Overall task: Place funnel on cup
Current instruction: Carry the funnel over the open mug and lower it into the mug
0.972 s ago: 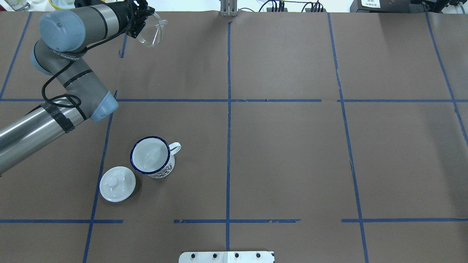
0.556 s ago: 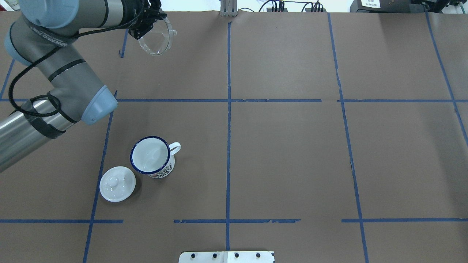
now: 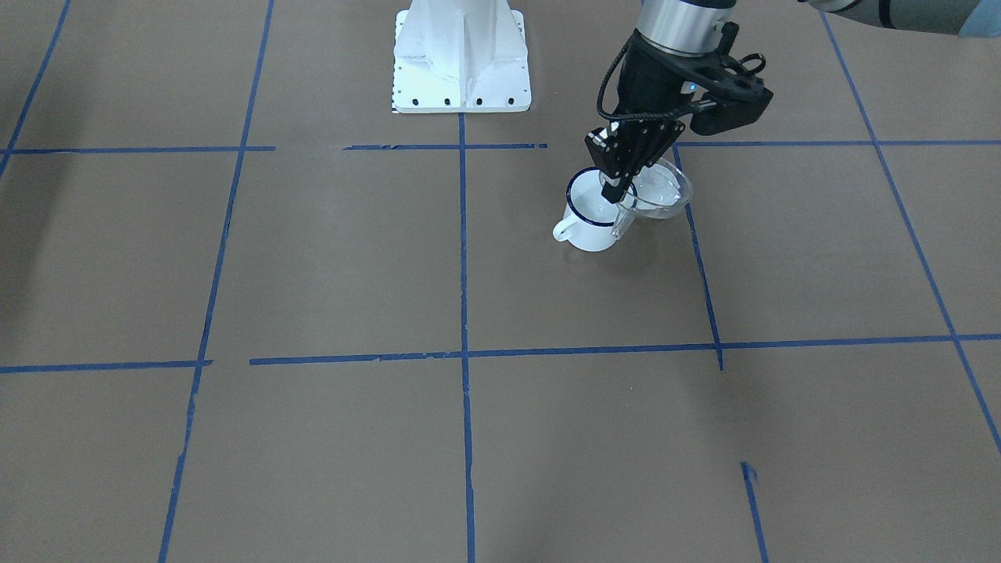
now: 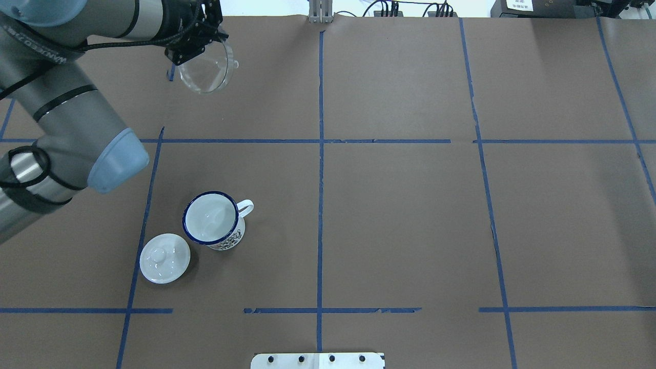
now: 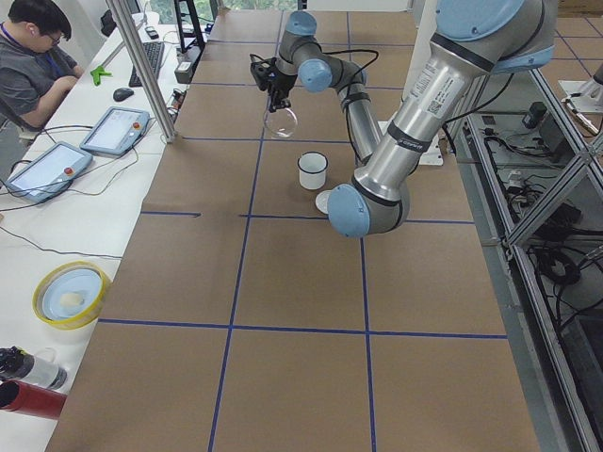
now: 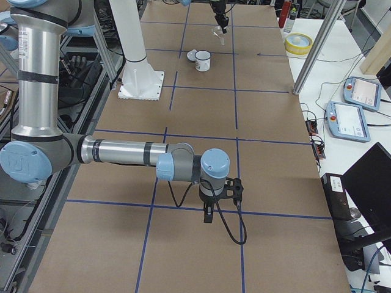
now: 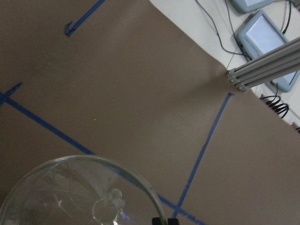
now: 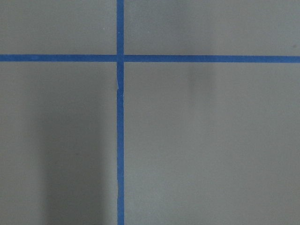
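funnel (image 4: 205, 74) rim tight between left fingers (image 3: 615, 181), aloft, well apart from cup (image 4: 210, 218); right fingers (image 6: 208, 215) empty, whether open or closed indiscernible

Overhead cam looks fwd/down, front cam opp.; both see cup (image 4: 211, 218). Side cams at table (image 5: 283, 282) ends.

table (image 4: 410, 230): brown paper cover, blue tape grid (image 4: 320, 205) | white side bench (image 5: 38, 226): left edge | aluminium post (image 5: 143, 71): upper left

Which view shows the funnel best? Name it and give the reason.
Overhead exterior: the funnel shows whole, mouth and spout, against bare paper. Front-facing overlaps it with the cup; left wrist crops it to part of its mouth; side views show it small.
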Robot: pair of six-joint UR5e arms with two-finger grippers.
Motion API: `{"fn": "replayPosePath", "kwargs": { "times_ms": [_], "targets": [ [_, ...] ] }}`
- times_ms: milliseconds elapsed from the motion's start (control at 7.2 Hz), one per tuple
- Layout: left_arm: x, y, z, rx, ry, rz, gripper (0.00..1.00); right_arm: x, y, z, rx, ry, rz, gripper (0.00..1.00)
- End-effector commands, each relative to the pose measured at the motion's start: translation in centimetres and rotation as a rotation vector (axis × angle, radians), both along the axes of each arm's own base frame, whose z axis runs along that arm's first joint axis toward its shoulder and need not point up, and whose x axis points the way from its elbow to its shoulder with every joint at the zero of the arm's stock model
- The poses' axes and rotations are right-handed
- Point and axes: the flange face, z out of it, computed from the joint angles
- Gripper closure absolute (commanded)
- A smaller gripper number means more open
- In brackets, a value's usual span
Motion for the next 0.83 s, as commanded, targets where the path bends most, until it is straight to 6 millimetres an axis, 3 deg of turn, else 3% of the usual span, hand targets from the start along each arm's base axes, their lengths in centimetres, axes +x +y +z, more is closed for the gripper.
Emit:
{"fn": "replayPosePath", "kwargs": {
  "times_ms": [0, 139, 694],
  "targets": [
    [5.2, 6.1, 1.3, 0.007, -0.112, 0.213, 1.0, 0.0, 0.0, 0.0, 0.0, 0.0, 0.0, 0.0],
    [9.1, 8.3, 2.8, -0.013, -0.15, 0.281, 1.0, 0.0, 0.0, 0.0, 0.0, 0.0, 0.0, 0.0],
    [12.8, 6.7, 5.1, 0.008, -0.157, 0.304, 1.0, 0.0, 0.0, 0.0, 0.0, 0.0, 0.0, 0.0]
  ]
}}
